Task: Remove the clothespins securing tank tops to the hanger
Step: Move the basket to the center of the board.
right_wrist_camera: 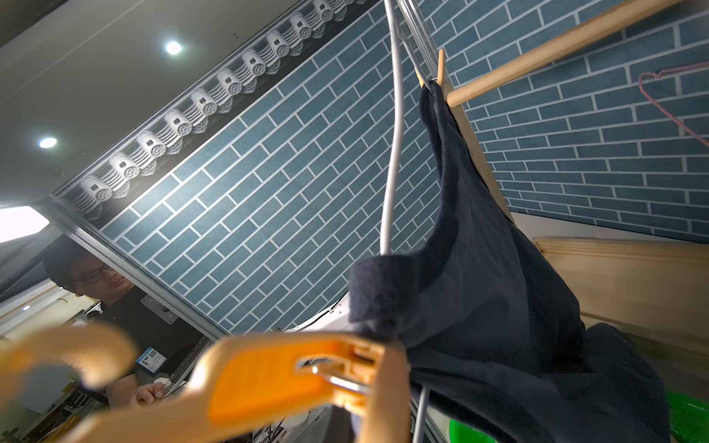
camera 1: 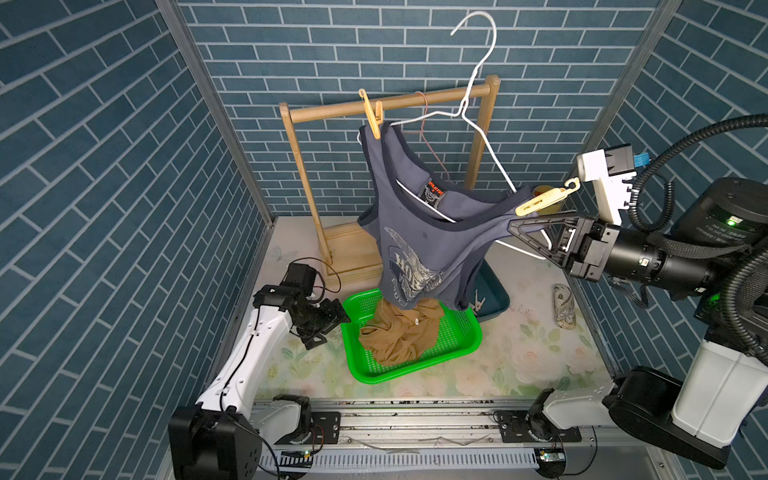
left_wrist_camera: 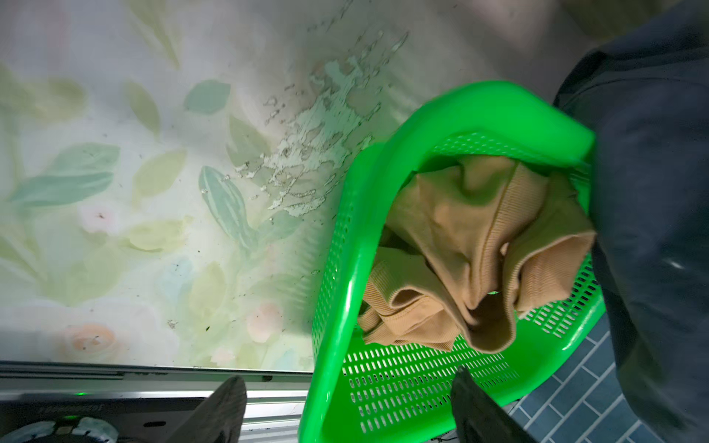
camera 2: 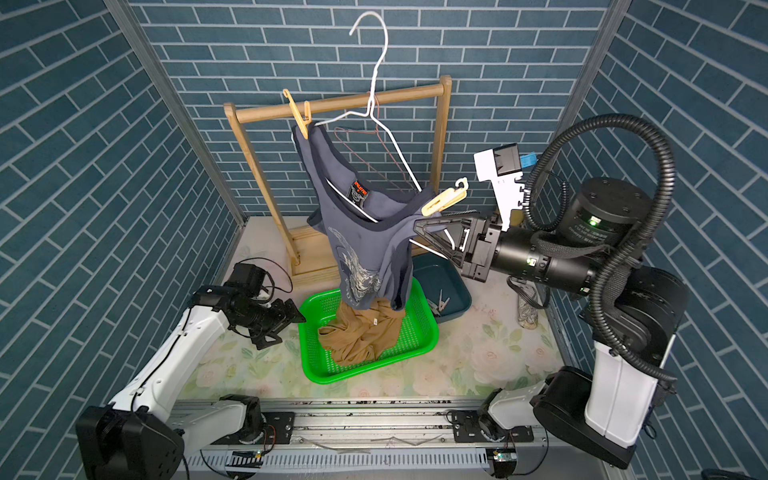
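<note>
Above the green basket (camera 1: 348,345), I hold the white hanger (right_wrist_camera: 395,161) up clear of the wooden rack (camera 1: 415,99), tilted, its hook free in the air. My right gripper (camera 1: 513,227) is pressed together on the hanger's low end, where the grey tank top (camera 1: 415,232) wraps the wire. I cannot tell whether it bites wire, strap or both. My left gripper (camera 1: 328,332) hangs spread and empty, low beside the basket's rim.

The tan tank top (camera 1: 399,336) lies crumpled in the basket, so I judge that half of the job done. The grey one is still pinned at both straps. The upper clothespin (camera 1: 371,116) is yellow-tan and clips the strap at the hanger's high end. The lower clothespin (camera 1: 544,199) is pale cream with a hooked tail and sits just above my right gripper. In the right wrist view it looms close and blurred. A few freed pins lie in the dark blue bin (camera 1: 500,291) beside the basket.

The step in hand, I judge, is steadying the hanger for unpinning. Next my left gripper needs to close on the basket's rim and shift the basket back.
</note>
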`<state>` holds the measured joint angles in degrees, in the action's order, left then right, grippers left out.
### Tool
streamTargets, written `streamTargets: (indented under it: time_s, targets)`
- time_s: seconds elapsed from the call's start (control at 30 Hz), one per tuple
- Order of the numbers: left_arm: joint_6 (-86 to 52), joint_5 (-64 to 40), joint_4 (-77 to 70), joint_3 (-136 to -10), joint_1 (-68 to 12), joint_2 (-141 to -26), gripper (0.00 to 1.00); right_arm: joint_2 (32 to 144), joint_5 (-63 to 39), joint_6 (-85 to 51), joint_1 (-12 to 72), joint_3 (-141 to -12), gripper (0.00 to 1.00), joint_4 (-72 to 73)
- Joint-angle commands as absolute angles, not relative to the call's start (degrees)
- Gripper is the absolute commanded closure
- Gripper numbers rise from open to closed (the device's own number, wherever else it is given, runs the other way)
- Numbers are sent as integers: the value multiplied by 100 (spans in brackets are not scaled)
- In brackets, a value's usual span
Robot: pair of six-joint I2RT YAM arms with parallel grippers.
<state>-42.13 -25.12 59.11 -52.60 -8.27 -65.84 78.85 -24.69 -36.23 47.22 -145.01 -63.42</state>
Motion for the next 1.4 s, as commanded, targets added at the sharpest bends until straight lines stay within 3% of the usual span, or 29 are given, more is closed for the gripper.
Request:
streamTargets:
  time_s: [0.0, 0.17, 0.33, 0.63, 1.17, 1.27, 1.37]
  targets:
    - [-4444, -2637, 5315, -4989, -970, -6684, 15, 7919, -2463, -3641, 4746, -14351, 100, -5915]
    - [-4625, -2740, 4721, -4559, -1020, -6916, 25, 7884, -2399, -3612, 4751, -14104, 100, -5923]
    - [-4724, -2766, 4318, -4435, -1028, -7234, 57, 7810, -2391, -3612, 4744, -13762, 100, -5877]
    - [-4316, -2537, 4429, -4948, -1028, -7899, 92, 7477, -2374, -3696, 4746, -13017, 100, -5611]
    - [-2554, -1218, 5540, -6903, -718, -9203, 97, 7405, -2572, -3909, 4746, -13248, 100, -5751]
    - [-2484, -1263, 5546, -7099, -510, -9423, 94, 7744, -2808, -3979, 4748, -14017, 100, -5888]
    - [-2421, -1277, 5568, -7316, -439, -9607, 81, 8173, -2945, -3997, 4748, -14972, 100, -6045]
